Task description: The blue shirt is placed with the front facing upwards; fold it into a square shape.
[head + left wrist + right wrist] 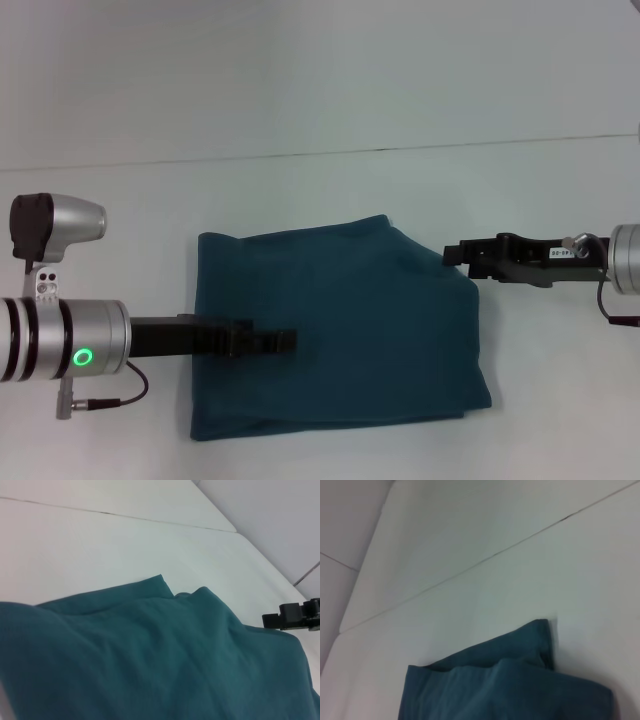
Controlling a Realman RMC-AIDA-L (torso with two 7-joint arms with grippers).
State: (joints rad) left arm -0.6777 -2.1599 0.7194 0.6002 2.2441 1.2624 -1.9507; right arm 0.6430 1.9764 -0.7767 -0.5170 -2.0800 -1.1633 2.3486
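The blue shirt [340, 330] lies on the white tabletop [320, 90] already folded into a rough, uneven square (lettering hidden), left hand [270, 342] over it, right hand [470, 257] at its edge; I cannot tell either's grip.

A robot test room
A big plain white bench [320, 90] fills the view, and shiny metal robot arms [70, 340] reach over it.
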